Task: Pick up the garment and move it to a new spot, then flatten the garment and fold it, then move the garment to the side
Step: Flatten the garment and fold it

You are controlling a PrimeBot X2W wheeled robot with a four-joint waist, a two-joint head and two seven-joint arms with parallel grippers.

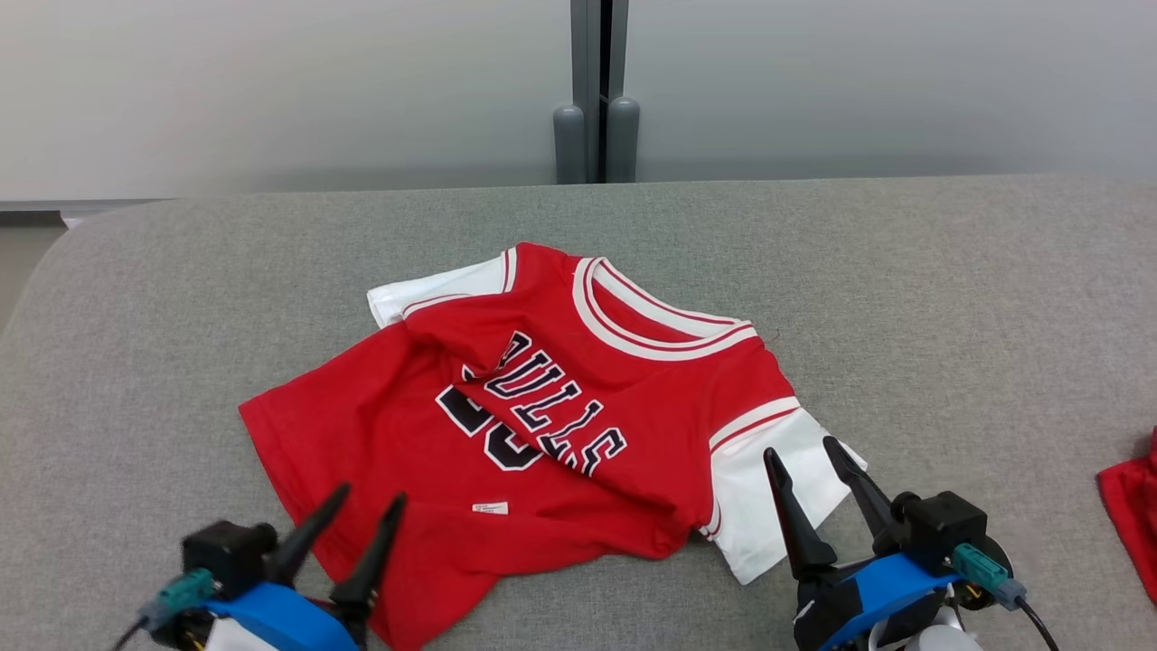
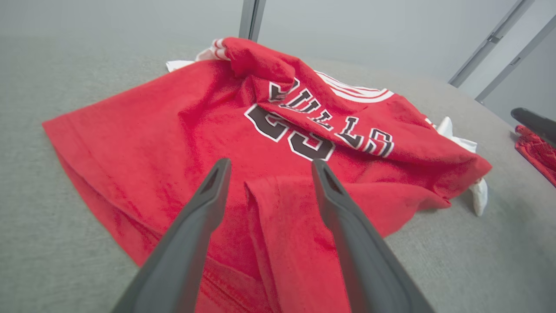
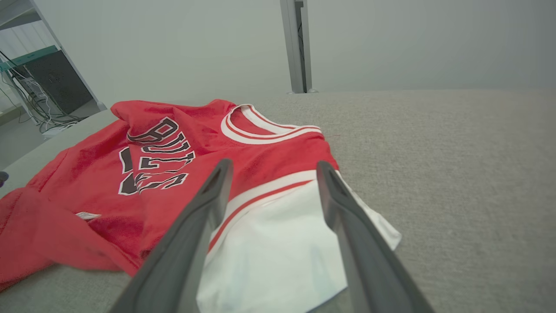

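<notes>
rumpled red/wht jersey on grey fabric

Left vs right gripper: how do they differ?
The left gripper points over the red body of the Bulls jersey; the right gripper over its white sleeve. The left gripper frames a raised fold; the right gripper frames flat cloth. Both have jaws open, holding nothing.

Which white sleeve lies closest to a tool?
The sleeve by the right tool, spread flat; the other sleeve lies on the far side of the shirt.
</notes>
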